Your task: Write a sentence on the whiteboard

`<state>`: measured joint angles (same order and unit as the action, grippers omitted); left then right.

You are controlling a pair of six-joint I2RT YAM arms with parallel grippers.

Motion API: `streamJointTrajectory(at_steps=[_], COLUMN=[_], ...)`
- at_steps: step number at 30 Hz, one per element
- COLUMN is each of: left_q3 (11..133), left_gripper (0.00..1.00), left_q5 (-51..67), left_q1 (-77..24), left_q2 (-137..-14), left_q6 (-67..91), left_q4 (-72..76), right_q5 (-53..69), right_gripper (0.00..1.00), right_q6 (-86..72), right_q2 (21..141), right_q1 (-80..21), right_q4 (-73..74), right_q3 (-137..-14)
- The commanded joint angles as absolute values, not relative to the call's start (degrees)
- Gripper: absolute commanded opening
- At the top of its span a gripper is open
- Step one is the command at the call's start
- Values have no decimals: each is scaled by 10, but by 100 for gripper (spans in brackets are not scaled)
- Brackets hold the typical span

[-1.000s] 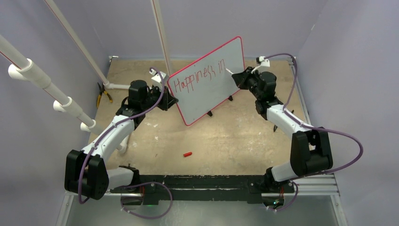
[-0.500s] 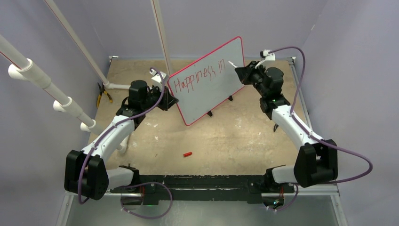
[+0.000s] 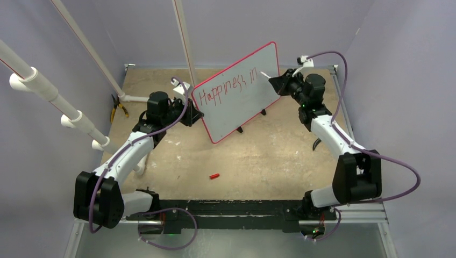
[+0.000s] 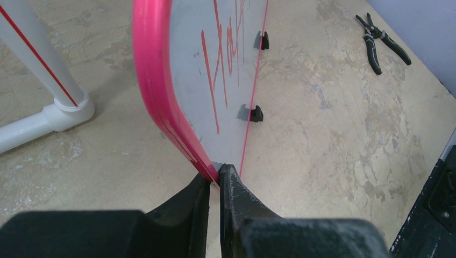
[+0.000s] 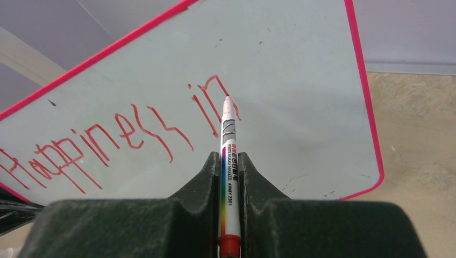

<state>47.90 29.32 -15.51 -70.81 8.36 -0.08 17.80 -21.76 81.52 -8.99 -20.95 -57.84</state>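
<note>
Worktop [image 3: 258, 156] carried the whiteboard [image 3: 242, 110], which stood tilted on black feet at the far middle. Left pincer [image 4: 215, 180] was pinching its left rim about midway down, likely bracing it against pen pressure. The sentence [image 3: 226, 88] read "Happiness in", unfinished. Right pincer [image 5: 230, 158] was clamped on a marker [image 5: 228, 134], tip by the "n"; contact unclear. Small red cap [image 3: 214, 176] lay well apart.

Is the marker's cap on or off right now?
Off: the marker shows a bare, red-stained tip pointing at the whiteboard.
</note>
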Motion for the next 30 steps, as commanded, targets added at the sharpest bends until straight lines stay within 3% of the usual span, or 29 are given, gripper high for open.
streamJointTrajectory(at_steps=[1, 21, 30], left_q3=[482, 483, 485], left_gripper=[0, 0, 0], left_q5=[293, 290, 288], left_q1=[-164, -164, -165], left_q2=[-703, -701, -704], left_q6=[67, 65, 70], left_q4=[1, 1, -17], right_q5=[207, 178, 263], right_gripper=[0, 0, 0], right_q6=[-213, -224, -255], right_q2=[825, 834, 746], right_q1=[-86, -85, -115], right_q4=[-245, -251, -298], right_q3=[-612, -612, -463])
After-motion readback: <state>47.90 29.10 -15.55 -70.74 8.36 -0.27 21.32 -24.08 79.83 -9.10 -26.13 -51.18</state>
